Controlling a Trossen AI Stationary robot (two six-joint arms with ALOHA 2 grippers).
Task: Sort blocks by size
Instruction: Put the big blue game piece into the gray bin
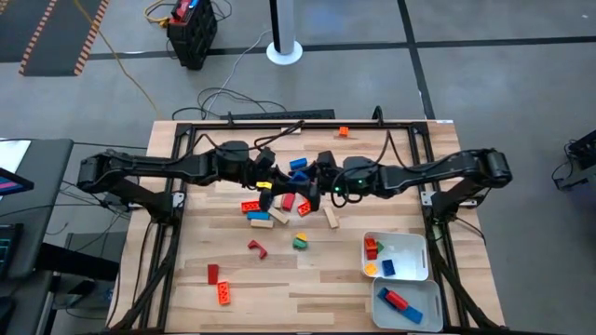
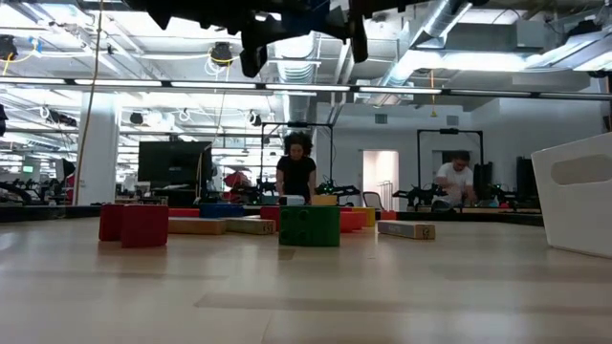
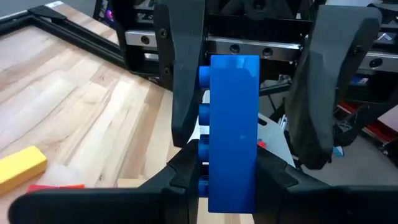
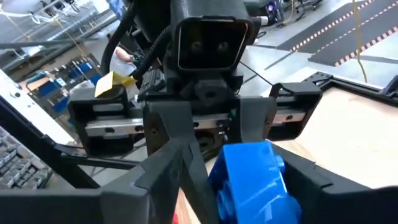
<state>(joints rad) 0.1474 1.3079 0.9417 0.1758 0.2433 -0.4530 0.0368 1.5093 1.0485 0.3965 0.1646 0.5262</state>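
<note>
Both grippers, left (image 3: 231,180) clamped and right (image 4: 236,180) spread, are met on one long blue block (image 3: 233,124) held above the block pile (image 1: 279,207), seemingly for handing over.

Two trays (image 1: 416,244); two people (image 2: 296,172)

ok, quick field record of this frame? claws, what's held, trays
left claw: shut on blue brick, raised over mid table
right claw: open, fingers either side of the same brick, facing the left claw
stage: looks like a handover, left to right, not yet taken
loose blocks: cluster below the claws, a few more toward the table front
small-brick tray: several short bricks
long-brick tray: two blue and one red long brick
</note>
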